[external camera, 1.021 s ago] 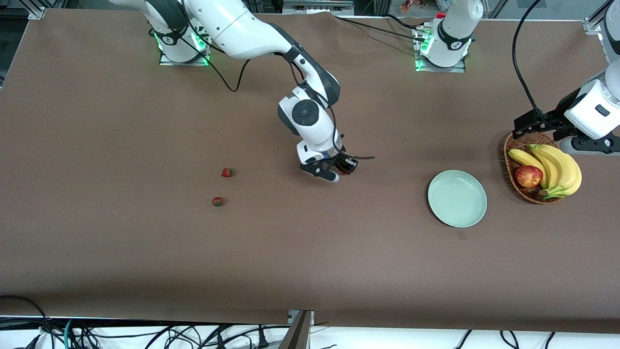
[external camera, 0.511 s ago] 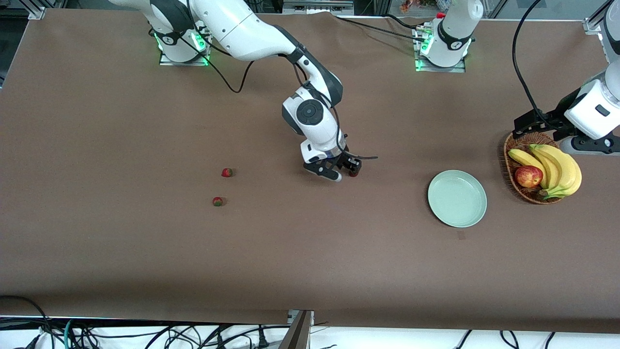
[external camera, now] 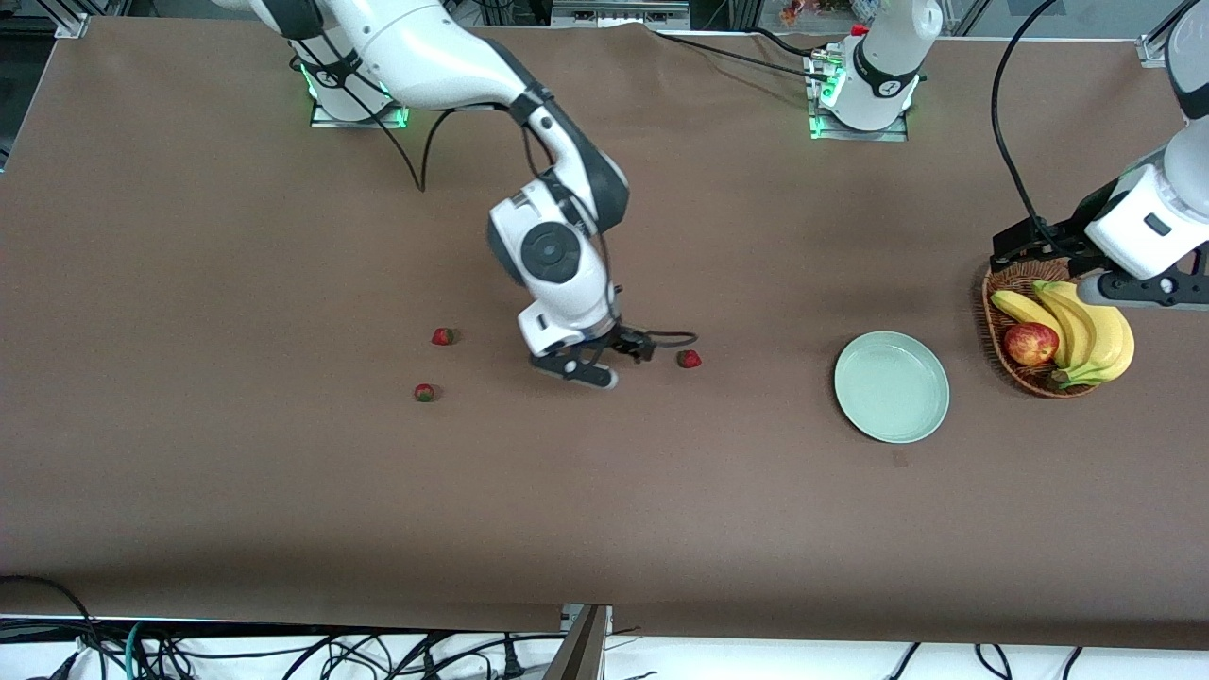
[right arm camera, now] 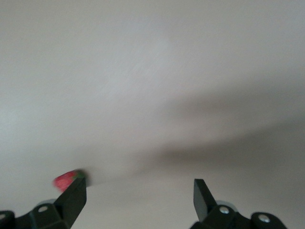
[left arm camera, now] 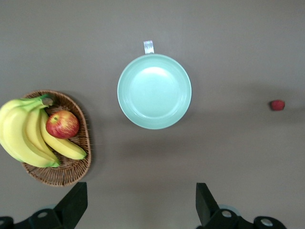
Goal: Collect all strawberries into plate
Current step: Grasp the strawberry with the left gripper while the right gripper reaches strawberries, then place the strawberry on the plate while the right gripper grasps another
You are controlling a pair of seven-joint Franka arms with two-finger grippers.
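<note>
Strawberries: none in the plate (external camera: 891,386) yet. One (external camera: 689,358) lies on the surface between plate and right tool (external camera: 614,363), which is spread and empty. Two (external camera: 442,335) (external camera: 425,392) lie toward the right arm's end. Left tool (left arm camera: 140,202), spread, waits over the basket (external camera: 1018,374).

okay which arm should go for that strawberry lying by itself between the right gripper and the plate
Left, probably. The strawberry lies toward the plate; the open left gripper hovers by the basket beside it. The open right gripper is closer.
</note>
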